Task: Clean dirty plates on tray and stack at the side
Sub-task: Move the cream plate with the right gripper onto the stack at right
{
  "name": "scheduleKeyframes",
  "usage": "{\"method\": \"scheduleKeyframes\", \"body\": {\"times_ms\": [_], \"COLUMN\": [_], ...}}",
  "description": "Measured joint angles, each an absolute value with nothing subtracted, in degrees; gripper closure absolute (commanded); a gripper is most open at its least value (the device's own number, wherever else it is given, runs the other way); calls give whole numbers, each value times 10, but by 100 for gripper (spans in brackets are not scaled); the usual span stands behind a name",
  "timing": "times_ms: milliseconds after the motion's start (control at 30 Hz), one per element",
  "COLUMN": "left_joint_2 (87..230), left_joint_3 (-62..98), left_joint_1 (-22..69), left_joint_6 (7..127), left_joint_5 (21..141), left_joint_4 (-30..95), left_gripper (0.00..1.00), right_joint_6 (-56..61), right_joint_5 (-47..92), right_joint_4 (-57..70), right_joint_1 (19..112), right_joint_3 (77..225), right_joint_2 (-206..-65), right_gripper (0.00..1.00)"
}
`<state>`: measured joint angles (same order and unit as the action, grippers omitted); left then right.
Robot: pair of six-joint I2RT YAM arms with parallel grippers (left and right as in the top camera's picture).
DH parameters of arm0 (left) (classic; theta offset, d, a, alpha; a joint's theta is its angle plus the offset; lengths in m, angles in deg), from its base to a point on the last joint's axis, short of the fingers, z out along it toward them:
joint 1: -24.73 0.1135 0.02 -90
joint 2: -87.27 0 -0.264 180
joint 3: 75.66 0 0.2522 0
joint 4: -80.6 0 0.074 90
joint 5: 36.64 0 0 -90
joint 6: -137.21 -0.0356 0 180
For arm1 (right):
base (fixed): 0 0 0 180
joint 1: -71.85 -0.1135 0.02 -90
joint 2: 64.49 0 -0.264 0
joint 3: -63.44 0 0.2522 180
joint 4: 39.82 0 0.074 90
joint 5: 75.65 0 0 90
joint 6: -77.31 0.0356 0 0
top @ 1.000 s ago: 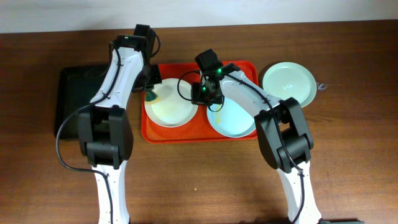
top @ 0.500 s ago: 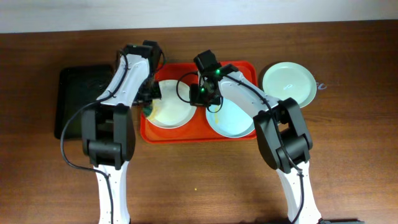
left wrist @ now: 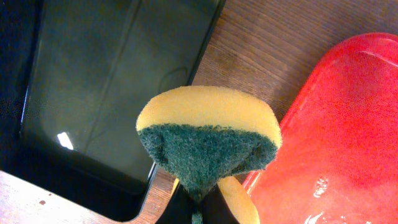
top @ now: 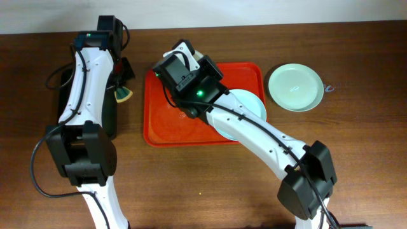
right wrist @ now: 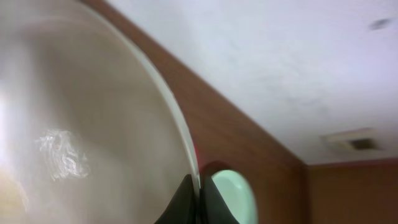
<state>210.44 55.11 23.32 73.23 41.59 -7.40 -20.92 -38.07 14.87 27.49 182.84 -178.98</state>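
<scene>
One mint plate [top: 294,87] is set aside beside the red tray [top: 165,127], a light blue plate [top: 249,102] waits on it, and I've the white plate [right wrist: 74,124] clamped by its rim in the right gripper [right wrist: 198,196] — left gripper [left wrist: 202,202] pinching the sponge [left wrist: 208,134] by the black tray [left wrist: 112,81].

Glossy plastic tray [left wrist: 348,124], wood-grain table [left wrist: 280,37], rough sponge [left wrist: 208,155]

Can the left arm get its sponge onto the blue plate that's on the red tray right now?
Probably not cleanly. The right arm lies across the blue plate, holding the white plate above the red tray. The left gripper, with the sponge, sits beside the black tray.
</scene>
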Motion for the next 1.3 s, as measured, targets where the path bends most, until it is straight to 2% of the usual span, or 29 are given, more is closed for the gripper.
{"method": "scheduleKeyframes", "body": {"times_ms": [67,167,367,433,467,533,600,667,767,900,1033,1067,1100,1133,1200,1267,1300], "left_joint_2": [2104,2104,2104,2104,2104,2104,2104,2104,2104,2104,2104,2104,2104,2104,2104,2104,2104], "left_joint_3": [551,551,551,551,551,551,551,551,551,551,551,551,551,551,551,551,551], "left_joint_1": [233,233,233,233,233,233,233,233,233,233,233,233,233,233,233,233,233], "left_joint_6": [732,732,732,732,732,732,732,732,732,732,732,732,732,732,732,732,732], "left_joint_5": [416,416,420,420,420,420,420,420,420,420,420,420,420,420,420,420,420], "left_joint_4": [-75,-75,-75,-76,-78,-88,-89,-91,-91,-90,-86,-86,-86,-86,-86,-86,-86], "left_gripper": [100,100,100,100,100,100,100,100,100,100,100,100,100,100,100,100,100], "right_joint_6": [-235,-327,-368,-321,-306,-256,-173,-140,-114,-109,-107,-107,-105,-106,-101,-100,-101], "right_joint_5": [-477,-536,-567,-429,-303,-161,-99,-33,204,319,355,342,317,308,298,341,363], "right_joint_4": [135,128,124,136,144,197,188,185,200,227,221,214,208,202,184,176,178], "right_joint_1": [265,262,262,271,288,344,388,430,611,835,941,949,949,949,949,948,947], "right_joint_3": [1828,1828,1828,1828,1828,1824,1819,1819,1820,1784,1737,1731,1720,1709,1684,1679,1679], "right_joint_2": [-1790,-1790,-1790,-1790,-1795,-1827,-1824,-1804,-1773,-1810,-1850,-1850,-1850,-1850,-1850,-1850,-1850], "right_gripper": [96,96,96,96,96,96,96,96,96,96,96,92,77,75,43,35,26]}}
